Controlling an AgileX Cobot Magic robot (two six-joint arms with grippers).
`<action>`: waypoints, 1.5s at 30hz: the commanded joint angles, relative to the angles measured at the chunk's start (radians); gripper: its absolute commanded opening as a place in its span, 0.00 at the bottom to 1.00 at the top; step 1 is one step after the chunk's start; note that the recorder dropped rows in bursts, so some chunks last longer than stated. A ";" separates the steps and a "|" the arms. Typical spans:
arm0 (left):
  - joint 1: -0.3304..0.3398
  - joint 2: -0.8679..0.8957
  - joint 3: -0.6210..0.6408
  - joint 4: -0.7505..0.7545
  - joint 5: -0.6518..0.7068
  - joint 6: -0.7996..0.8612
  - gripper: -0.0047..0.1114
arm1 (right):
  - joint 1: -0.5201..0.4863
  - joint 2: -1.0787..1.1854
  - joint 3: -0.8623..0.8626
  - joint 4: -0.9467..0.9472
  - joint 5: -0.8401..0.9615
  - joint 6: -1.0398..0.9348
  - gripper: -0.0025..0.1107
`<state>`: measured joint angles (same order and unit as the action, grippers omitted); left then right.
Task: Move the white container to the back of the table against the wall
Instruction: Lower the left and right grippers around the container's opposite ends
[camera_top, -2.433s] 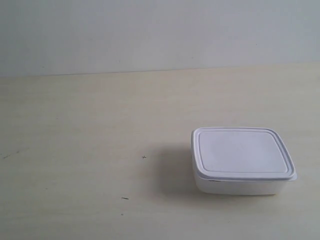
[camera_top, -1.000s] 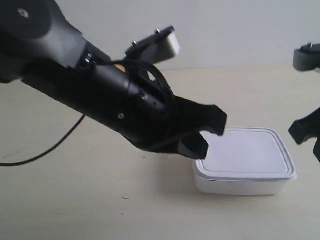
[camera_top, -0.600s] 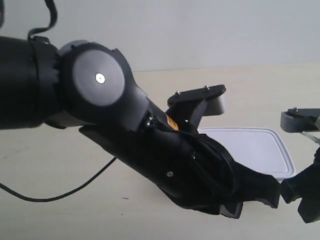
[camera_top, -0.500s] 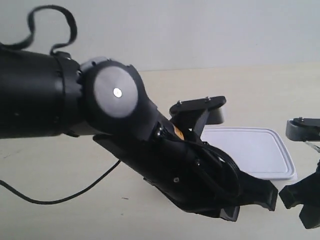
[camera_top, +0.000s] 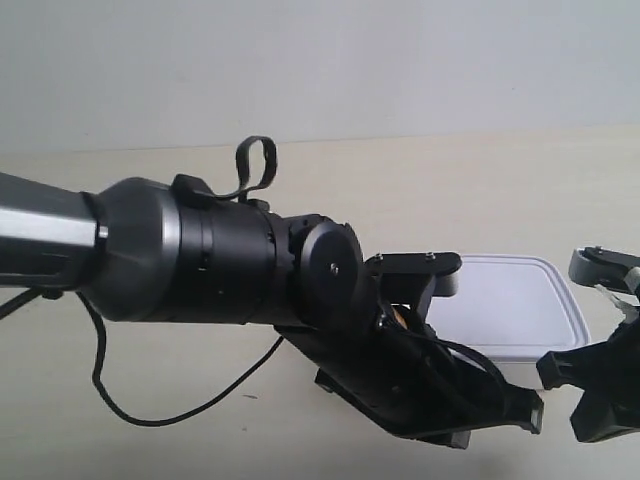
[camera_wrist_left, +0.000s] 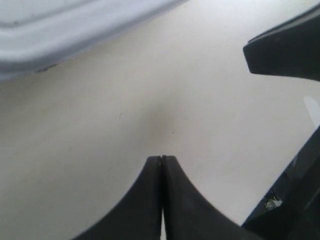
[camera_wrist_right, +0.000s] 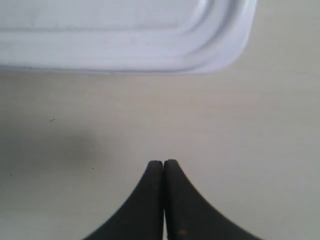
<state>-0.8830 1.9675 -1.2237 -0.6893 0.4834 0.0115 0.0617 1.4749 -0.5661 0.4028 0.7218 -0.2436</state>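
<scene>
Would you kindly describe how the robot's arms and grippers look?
The arm at the exterior view's left is matte black and cylindrical, with a silver-grey section, a round joint cap, thin black cable and a small orange label. The left gripper and right gripper have black fingers curving to narrow tips.

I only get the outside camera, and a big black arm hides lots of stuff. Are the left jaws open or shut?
Observer: The left jaws are shut, tips pressed together with nothing between them.
Operator: And the right jaws?
Observer: Shut too, and empty.
Operator: Are they touching the box?
Observer: No. The right wrist view shows a strip of bare table between the tips and the box.
</scene>
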 joint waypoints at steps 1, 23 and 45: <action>0.005 0.017 -0.021 0.004 -0.060 -0.017 0.04 | -0.005 0.019 0.001 0.039 -0.050 -0.030 0.02; 0.058 0.094 -0.073 -0.002 -0.140 0.041 0.04 | -0.005 0.027 0.001 0.043 -0.219 -0.020 0.02; 0.126 0.189 -0.152 0.045 -0.180 0.060 0.04 | -0.005 0.178 -0.149 0.034 -0.257 -0.022 0.02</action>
<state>-0.7780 2.1560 -1.3696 -0.6613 0.3211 0.0706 0.0617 1.6425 -0.6948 0.4371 0.4803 -0.2585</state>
